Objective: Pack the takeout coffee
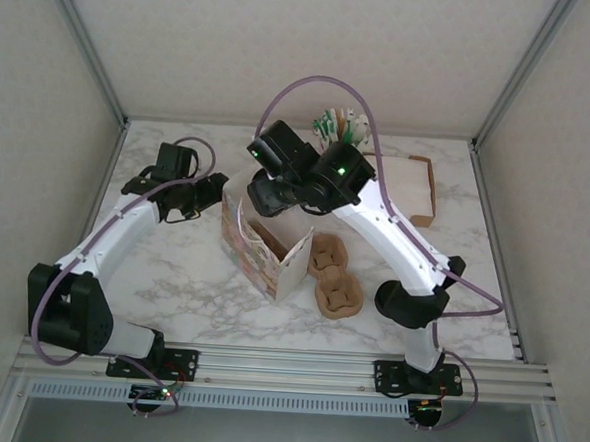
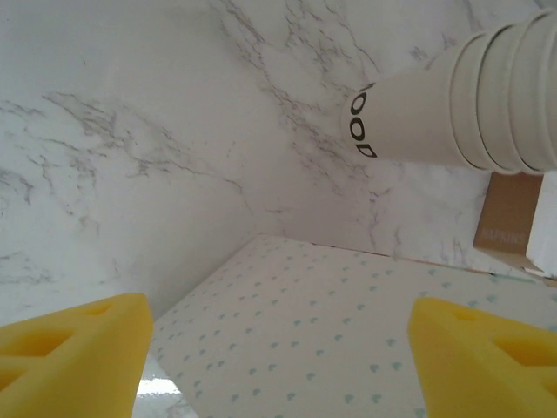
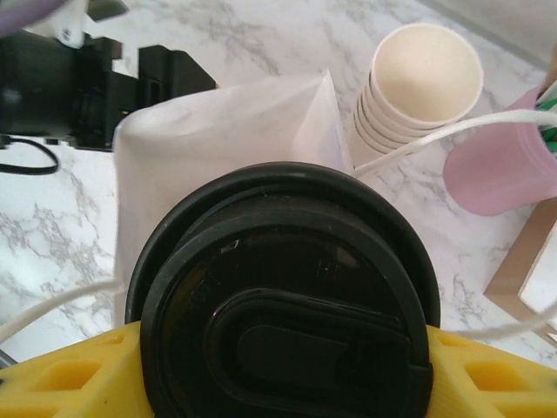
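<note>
Right hand (image 3: 278, 379) pinches the black-lidded cup (image 3: 278, 261) over the open paper bag (image 3: 226, 122); left hand (image 2: 278, 348) stands spread at the bag's left.

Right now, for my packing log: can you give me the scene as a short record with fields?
right pincer: shut on lidded cup, over bag
left pincer: open, at bag's left side
bag: upright, top open
carriers: brown, lying right of bag
cup stack: behind bag
</note>
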